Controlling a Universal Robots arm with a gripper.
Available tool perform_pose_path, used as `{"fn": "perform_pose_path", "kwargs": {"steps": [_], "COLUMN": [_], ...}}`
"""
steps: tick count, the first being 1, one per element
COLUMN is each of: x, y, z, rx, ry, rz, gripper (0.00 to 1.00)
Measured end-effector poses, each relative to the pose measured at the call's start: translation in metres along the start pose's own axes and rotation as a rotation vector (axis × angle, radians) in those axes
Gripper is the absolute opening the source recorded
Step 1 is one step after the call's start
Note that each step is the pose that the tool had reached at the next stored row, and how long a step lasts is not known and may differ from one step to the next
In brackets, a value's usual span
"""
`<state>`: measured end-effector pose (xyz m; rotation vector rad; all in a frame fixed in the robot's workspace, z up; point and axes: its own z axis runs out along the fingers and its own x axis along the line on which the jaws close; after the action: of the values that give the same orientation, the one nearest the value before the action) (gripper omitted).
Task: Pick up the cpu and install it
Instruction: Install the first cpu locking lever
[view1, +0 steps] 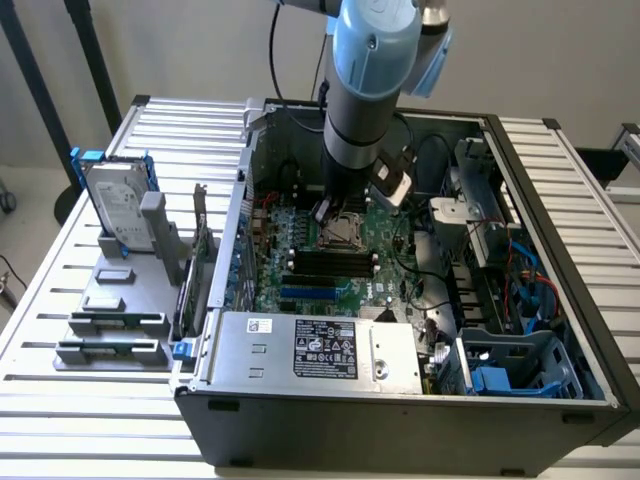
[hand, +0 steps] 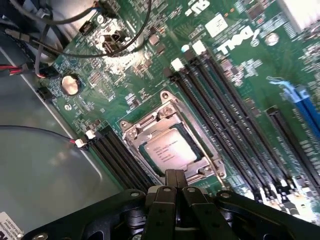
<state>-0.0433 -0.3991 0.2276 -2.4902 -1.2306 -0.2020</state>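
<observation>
Gripper (hand: 175, 186) of mine is closed and empty, its tips just at the near edge of the socket (hand: 171, 145), where the cpu (hand: 168, 147) sits at frame center, directly ahead.

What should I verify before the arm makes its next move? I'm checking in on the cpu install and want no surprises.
1. Cpu lying in the socket on the motherboard: ok, its silver top shows inside the metal frame.
2. Cpu flat and square to the frame: looks ok; exact seating cannot tell.
3. Gripper jaws: shut and holding nothing, ok.
4. Gripper position: just above the socket's edge; whether it touches the frame, cannot tell.
5. Socket frame latched over the cpu: cannot tell.
6. Black cables near the socket: they cross the board away from it, ok.
</observation>
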Motion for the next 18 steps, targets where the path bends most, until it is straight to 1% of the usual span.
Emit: {"fn": "perform_pose_path", "kwargs": {"steps": [6, 9, 11, 15, 18], "x": [-0.010, -0.015, -0.018, -0.025, -0.029], "y": [0.0070, 0.0097, 0.0087, 0.0004, -0.0003], "z": [-0.0195, -0.0265, -0.0278, -0.0275, -0.0282], "rx": [0.0043, 0.0077, 0.0095, 0.0144, 0.0154], "ry": [-0.0021, -0.0044, -0.0051, -0.0085, -0.0092], "rz": [0.004, 0.007, 0.009, 0.011, 0.014], "gripper": [0.11, 0.11, 0.11, 0.11, 0.11]}}
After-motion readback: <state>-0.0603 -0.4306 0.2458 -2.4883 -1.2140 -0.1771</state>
